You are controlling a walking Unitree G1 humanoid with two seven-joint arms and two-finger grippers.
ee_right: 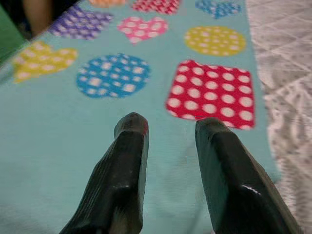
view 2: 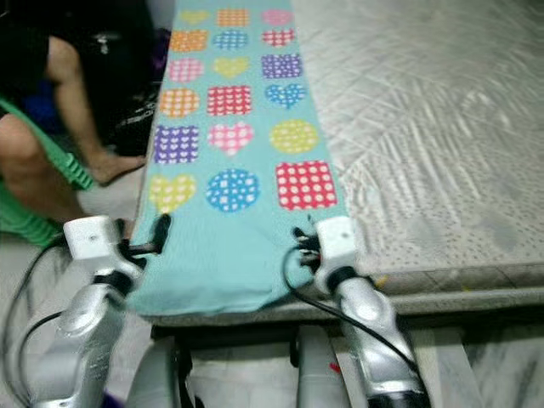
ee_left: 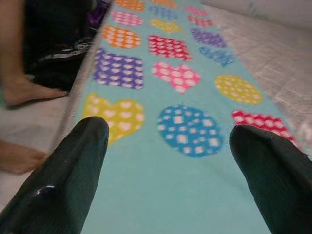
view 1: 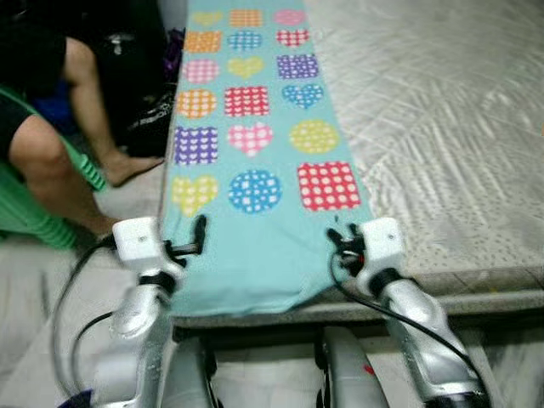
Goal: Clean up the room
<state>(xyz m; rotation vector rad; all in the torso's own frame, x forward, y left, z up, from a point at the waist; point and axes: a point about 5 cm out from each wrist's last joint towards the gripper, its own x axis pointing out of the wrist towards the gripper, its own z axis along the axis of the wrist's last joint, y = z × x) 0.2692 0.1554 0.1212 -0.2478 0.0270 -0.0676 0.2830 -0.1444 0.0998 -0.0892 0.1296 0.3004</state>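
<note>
A long turquoise cloth (view 1: 255,238) printed with dotted hearts, circles and squares lies as a folded strip along the left edge of the grey quilted mattress (view 1: 442,127). Its near end hangs slightly over the mattress front. My left gripper (view 1: 194,238) sits at the cloth's near left corner; in the left wrist view the left gripper (ee_left: 168,141) hovers over the cloth, open wide with nothing between its fingers. My right gripper (view 1: 342,240) is at the near right corner, by the red square (ee_right: 209,95). The right gripper (ee_right: 170,126) is open by a narrow gap, well above the cloth.
A person sits on a green chair (view 1: 34,217) at the left, bare legs and a foot (view 1: 127,166) on the floor close to the mattress edge. Dark bags (view 1: 144,76) stand behind the foot. The mattress stretches far to the right.
</note>
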